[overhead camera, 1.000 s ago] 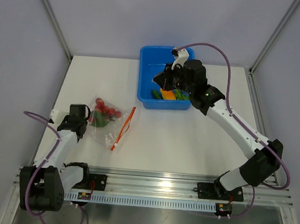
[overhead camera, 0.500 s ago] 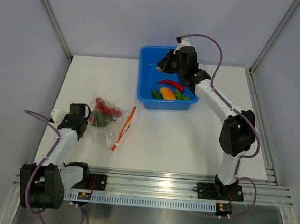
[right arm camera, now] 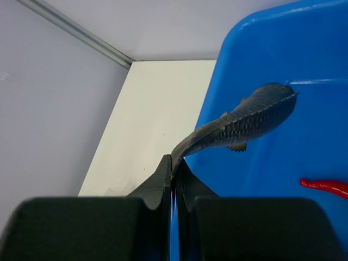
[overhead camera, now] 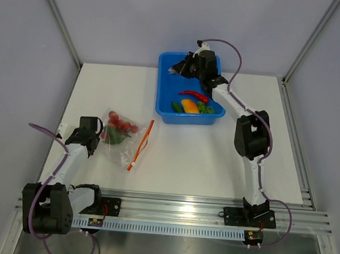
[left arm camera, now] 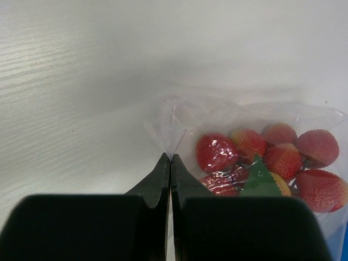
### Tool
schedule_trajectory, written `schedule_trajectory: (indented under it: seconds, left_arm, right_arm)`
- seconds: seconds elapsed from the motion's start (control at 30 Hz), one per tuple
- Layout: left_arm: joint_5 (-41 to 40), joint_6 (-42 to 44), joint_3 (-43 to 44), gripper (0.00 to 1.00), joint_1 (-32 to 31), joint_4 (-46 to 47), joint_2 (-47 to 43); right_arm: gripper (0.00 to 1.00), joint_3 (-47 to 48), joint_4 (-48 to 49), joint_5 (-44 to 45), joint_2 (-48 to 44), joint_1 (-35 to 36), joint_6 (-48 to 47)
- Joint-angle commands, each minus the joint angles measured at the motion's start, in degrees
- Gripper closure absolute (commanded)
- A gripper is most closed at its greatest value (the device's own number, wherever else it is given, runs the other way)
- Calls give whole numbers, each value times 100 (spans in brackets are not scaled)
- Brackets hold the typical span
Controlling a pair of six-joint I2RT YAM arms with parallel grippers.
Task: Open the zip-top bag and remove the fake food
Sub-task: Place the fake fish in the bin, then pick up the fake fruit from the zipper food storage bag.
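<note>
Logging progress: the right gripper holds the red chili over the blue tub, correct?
No, the right gripper holds the fish, by its tail, over the blue tub; the right wrist view shows it. The red chili lies in the tub.

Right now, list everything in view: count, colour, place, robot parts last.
table: one, white, under everything.
tub: one, blue, far middle.
chili: one, red, in tub.
pepper: one, orange-yellow, in tub.
vegetables: at least two, green, beside pepper.
fish: one, dark silvery, over tub.
zip-top bag: one, clear, orange-red zip, table left.
balls: several, red-yellow, inside bag.
leafy piece: one, green, inside bag.
left gripper: one, black, shut on bag corner.
right gripper: one, black, shut on fish tail.
</note>
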Motion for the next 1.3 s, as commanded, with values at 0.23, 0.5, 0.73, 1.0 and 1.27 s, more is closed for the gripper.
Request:
schedule_trajectory:
  seconds: [0.23,0.5,0.73,1.0,1.27]
  left_arm:
    - [-2,-52,135,100,2,101,-74]
    - [6,-52,82,100,2,154,-153]
    - [42,-17,99,100,2,154,-145]
    - [147,10,117,100,2,154,-136]
    - [112,-8,178,100,2,48,-118]
  right_arm:
    - [68,3,142,90,152,-69,-31]
    - [43,-533,-201,275,-646,-69,-471]
    - [35,-1376,-166,56,-1737,-69,-568]
    - [43,-2387,-764,-208,-2826,-43,-453]
    - [45,-4144,-204,-183,-4206,413,-498]
